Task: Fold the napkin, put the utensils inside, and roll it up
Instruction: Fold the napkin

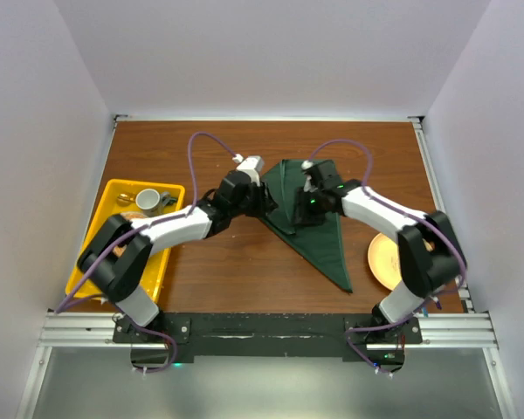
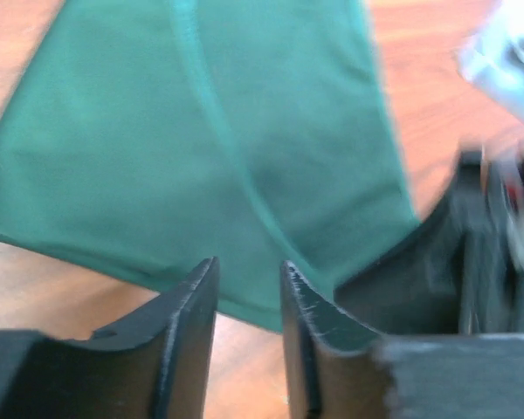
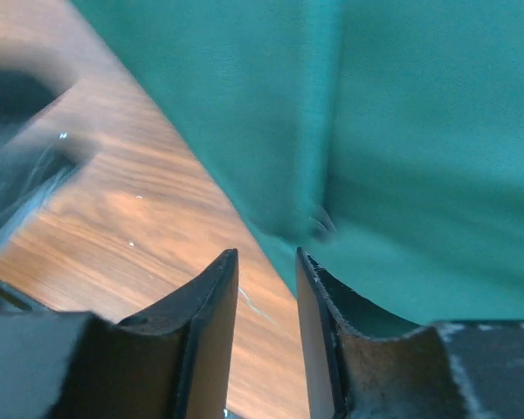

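Observation:
The green napkin [image 1: 327, 244] lies on the wooden table as a long folded triangle, its point toward the near right. It also shows in the left wrist view [image 2: 244, 131] and in the right wrist view [image 3: 402, 131]. My left gripper [image 1: 264, 202] is at the napkin's left edge. Its jaws [image 2: 249, 266] stand narrowly apart over the cloth's edge, with nothing between them. My right gripper [image 1: 302, 209] is over the napkin's upper part. Its jaws [image 3: 266, 253] stand narrowly apart at the cloth's edge and hold nothing. No dark grey utensils show.
A yellow tray [image 1: 105, 262] at the left holds a grey cup [image 1: 149, 202]. An orange plate [image 1: 386, 258] lies at the right, near the napkin's tip. The right gripper's dark body [image 2: 485, 244] fills the right side of the left wrist view.

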